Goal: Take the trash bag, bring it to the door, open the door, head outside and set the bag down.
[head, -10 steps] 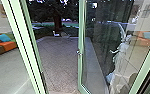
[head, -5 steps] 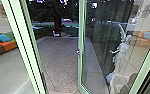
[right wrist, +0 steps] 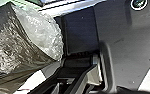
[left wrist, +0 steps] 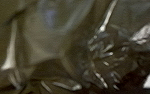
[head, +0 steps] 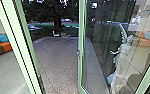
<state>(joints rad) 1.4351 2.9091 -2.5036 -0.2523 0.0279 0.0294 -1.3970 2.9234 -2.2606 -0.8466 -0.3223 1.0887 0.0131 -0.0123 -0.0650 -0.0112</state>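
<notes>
The glass door leaf [head: 80,67] in its pale green frame stands open in the head view, with a small metal handle [head: 79,54] on its edge. Left of that edge, the doorway opens onto paved ground [head: 58,60]. Dark, wrinkled plastic of the trash bag [left wrist: 76,47] is very close to the left wrist camera. In the right wrist view the bag [right wrist: 6,47] shows as bulging, crumpled grey translucent plastic, beside dark gripper parts. How either gripper stands against the bag cannot be made out.
A green door post [head: 18,47] rises close on the left, and another frame bar [head: 149,75] on the right. An orange sofa [head: 2,47] is at the far left. A white winged statue [head: 122,55] shows in the glass. Outside stands a tree [head: 57,21].
The head camera has shifted slightly: the left post and sofa sit farther left in the view, and the right frame bar farther right. The door leaf looks equally open.
</notes>
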